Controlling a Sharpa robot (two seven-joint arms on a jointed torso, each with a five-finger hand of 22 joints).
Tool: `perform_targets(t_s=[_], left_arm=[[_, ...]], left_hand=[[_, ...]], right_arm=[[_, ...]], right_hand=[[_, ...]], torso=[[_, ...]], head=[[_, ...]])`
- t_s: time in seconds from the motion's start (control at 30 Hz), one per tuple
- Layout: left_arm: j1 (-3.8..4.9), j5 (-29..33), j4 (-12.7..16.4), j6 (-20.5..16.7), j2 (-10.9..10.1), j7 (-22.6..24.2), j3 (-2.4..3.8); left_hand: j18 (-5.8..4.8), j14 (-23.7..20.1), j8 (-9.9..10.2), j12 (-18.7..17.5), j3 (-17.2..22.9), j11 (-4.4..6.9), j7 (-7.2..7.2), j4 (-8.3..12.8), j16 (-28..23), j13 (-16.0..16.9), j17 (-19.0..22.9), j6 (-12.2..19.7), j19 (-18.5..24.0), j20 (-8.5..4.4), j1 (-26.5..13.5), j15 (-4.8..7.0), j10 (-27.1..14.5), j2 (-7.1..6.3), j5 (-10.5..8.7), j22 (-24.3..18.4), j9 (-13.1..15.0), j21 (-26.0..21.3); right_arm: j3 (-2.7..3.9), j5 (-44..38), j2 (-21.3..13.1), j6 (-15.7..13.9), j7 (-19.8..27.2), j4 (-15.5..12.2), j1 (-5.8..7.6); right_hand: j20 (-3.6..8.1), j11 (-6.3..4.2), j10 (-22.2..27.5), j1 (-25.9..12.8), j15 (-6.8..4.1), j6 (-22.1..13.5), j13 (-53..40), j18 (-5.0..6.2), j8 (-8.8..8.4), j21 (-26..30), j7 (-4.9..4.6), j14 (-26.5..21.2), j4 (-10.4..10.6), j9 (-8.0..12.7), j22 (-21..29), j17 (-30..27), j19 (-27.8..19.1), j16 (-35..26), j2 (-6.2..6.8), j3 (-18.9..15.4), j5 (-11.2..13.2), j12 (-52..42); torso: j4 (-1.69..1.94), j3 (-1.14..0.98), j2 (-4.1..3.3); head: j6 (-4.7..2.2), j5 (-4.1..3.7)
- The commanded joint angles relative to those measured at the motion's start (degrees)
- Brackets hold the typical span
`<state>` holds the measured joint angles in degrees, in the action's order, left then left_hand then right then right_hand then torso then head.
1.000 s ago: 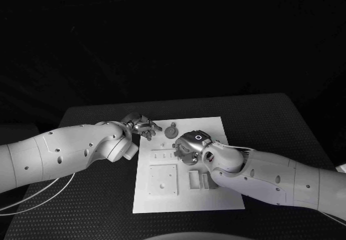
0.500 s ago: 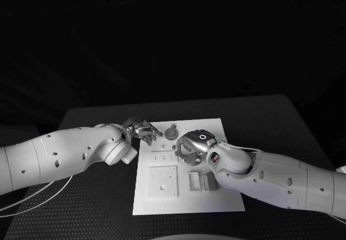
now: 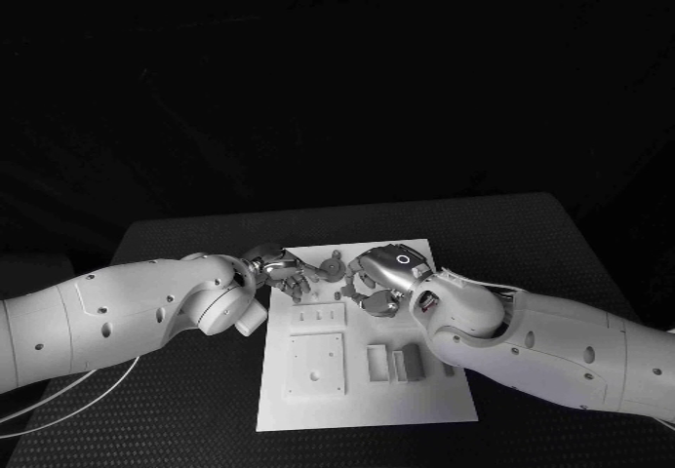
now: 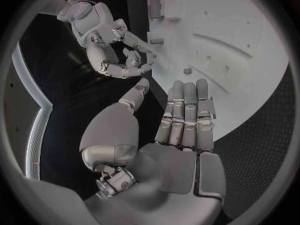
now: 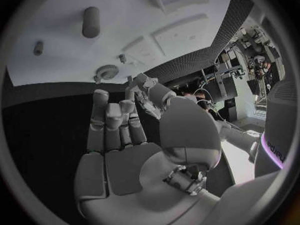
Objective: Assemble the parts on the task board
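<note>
The white task board (image 3: 363,395) lies in the middle of the table. A grey gear (image 3: 334,265) sits near its far edge, between my two hands. My left hand (image 3: 282,271) hovers at the board's far left edge with fingers stretched out and nothing in them (image 4: 184,120). My right hand (image 3: 379,283) is over the board just right of the gear, fingers pinching a small part. In the right wrist view, the gear (image 5: 107,72), a grey cylinder (image 5: 91,21) and a small peg (image 5: 39,47) lie on the board.
A raised square plate (image 3: 317,366) and two upright blocks (image 3: 394,363) stand on the board's near half. Black table (image 3: 169,409) surrounds the board. The two hands are close together over the board's far end.
The head view has shifted a little. My left hand has come nearer to the board's left edge; my right hand has edged toward the far end, beside the gear.
</note>
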<state>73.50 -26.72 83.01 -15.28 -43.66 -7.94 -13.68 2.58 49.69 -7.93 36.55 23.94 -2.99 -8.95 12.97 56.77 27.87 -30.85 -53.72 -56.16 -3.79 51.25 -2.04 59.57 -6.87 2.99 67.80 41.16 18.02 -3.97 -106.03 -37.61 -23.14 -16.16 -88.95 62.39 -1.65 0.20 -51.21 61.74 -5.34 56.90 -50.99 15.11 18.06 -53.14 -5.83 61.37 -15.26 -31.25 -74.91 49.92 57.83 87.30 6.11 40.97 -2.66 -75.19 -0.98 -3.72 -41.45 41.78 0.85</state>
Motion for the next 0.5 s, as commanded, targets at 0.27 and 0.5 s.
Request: perform_targets(t_s=[0.27,0.5], left_arm=[[-0.15,8.8,0.2,9.7,0.6,4.3,-0.04],[-0.26,9.1,0.4,12.3,0.9,4.7,-0.04]], left_hand=[[0.93,-1.4,1.3,-0.7,-2.7,-0.67,-0.66,0.1,-0.5,-0.3,0.0,2.1,0.8,0.43,-3.4,-0.34,-1.5,0.46,-0.16,-0.4,-1.4,-1.3],[1.04,-1.7,1.3,-0.6,-2.5,-0.6,-0.36,0.7,-0.4,-0.3,-0.1,2.2,0.9,0.57,-2.8,-0.45,-1.8,1.8,-0.16,-0.4,-1.8,-1.6]], right_arm=[[0.7,-0.1,-0.2,-1.0,0.4,-1.2,0.31],[0.96,-0.1,-0.1,-1.1,0.7,-1.5,0.33]], right_hand=[[0.01,-0.05,-0.2,-0.4,-0.3,1.0,0.1,-0.11,0.34,-0.3,-0.4,0.3,-0.1,-0.4,-1.0,-0.1,0.4,0.3,0.29,0.6,-0.2,-0.2],[0.03,-0.06,-0.3,-0.4,-0.32,1.0,0.1,-0.11,0.36,-0.4,-0.39,0.4,-0.2,-0.4,-1.0,-0.1,0.4,0.3,0.52,0.6,-0.2,-0.2]], torso=[[0.13,-0.04,-0.12],[0.17,-0.04,-0.12]], head=[[-0.59,0.1],[-0.62,0.1]])
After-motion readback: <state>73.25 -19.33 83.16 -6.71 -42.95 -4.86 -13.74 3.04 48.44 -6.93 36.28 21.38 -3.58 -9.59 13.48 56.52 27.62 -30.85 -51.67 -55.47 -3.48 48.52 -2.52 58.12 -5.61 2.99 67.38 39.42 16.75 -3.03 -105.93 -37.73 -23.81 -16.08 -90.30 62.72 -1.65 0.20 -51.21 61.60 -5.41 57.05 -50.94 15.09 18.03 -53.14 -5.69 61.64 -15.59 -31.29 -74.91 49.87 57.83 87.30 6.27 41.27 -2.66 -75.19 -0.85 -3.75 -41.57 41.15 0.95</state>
